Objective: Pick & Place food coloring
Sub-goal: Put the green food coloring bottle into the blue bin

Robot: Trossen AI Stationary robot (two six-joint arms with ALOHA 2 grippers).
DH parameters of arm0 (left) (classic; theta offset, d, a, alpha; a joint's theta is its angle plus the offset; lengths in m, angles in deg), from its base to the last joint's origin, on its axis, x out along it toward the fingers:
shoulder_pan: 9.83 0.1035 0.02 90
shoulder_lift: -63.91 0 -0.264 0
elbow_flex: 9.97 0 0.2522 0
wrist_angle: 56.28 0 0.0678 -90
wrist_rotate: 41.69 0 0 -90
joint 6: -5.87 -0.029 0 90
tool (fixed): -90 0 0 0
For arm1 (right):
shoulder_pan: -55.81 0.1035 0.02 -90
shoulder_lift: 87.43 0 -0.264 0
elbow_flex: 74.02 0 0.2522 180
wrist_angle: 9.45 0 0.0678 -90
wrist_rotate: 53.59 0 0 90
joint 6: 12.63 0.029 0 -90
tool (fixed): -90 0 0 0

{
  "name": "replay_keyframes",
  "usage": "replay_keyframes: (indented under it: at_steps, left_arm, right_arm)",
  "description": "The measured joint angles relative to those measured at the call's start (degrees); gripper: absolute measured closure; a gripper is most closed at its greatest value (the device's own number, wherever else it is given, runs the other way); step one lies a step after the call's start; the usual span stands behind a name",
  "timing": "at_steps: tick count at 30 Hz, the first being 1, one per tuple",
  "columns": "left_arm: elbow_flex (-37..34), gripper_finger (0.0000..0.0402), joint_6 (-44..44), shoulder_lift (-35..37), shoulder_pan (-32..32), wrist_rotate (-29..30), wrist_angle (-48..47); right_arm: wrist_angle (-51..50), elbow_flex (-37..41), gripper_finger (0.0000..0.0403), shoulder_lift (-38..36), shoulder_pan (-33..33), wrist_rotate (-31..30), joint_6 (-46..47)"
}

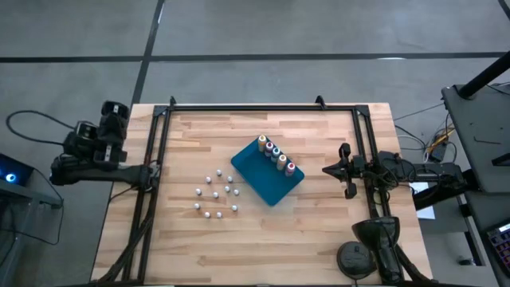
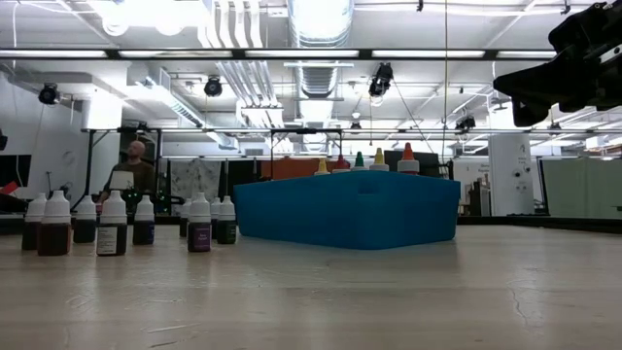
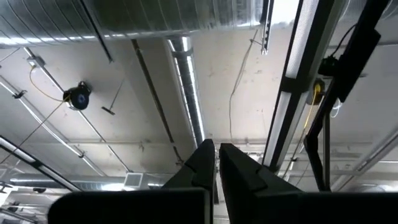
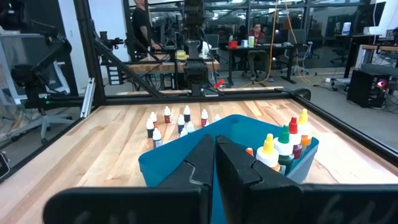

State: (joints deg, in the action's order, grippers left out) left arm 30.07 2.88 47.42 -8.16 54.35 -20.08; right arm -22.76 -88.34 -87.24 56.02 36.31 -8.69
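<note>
The blue tray (image 1: 259, 177) (image 2: 348, 208) (image 4: 186, 163) lies at the table's middle. Several colour-topped food coloring bottles (image 1: 276, 155) (image 4: 285, 147) stand in a row inside it along its far-right wall; only their tips (image 2: 366, 161) clear the rim in the low view. Several smaller white-topped bottles (image 1: 215, 193) (image 2: 115, 224) (image 4: 177, 119) stand on the wood left of the tray. My right gripper (image 1: 328, 169) (image 4: 215, 157) (image 2: 525, 95) hovers shut above the table, right of the tray, pointing at it. My left gripper (image 3: 216, 163) (image 1: 114, 112) is shut, off the table's left edge, pointing at the ceiling.
Black frame rails (image 1: 255, 106) run along the table's far, left and right sides. A dark round base (image 1: 355, 259) sits at the near right corner. Bare wood lies in front of the tray and bottles. People stand in the room beyond (image 2: 136, 163) (image 4: 142, 25).
</note>
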Motion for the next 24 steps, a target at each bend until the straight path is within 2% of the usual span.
replay_keyframes:
  at_steps: [10,19,24]
  left_arm:
    - [13.68,0.0402,2.06,-11.65,0.00,-0.06,-2.71]
    - [27.38,0.0402,1.51,-19.21,0.00,-0.08,-25.30]
    - [33.54,0.0402,2.38,-22.22,-0.02,-0.08,-34.76]
  right_arm:
    - [0.01,0.00,0.0394,0.00,0.00,0.00,0.08]
    - [0.01,0.00,0.0394,0.00,0.00,0.00,0.09]
    - [0.01,0.00,0.0394,0.00,0.00,0.00,0.10]
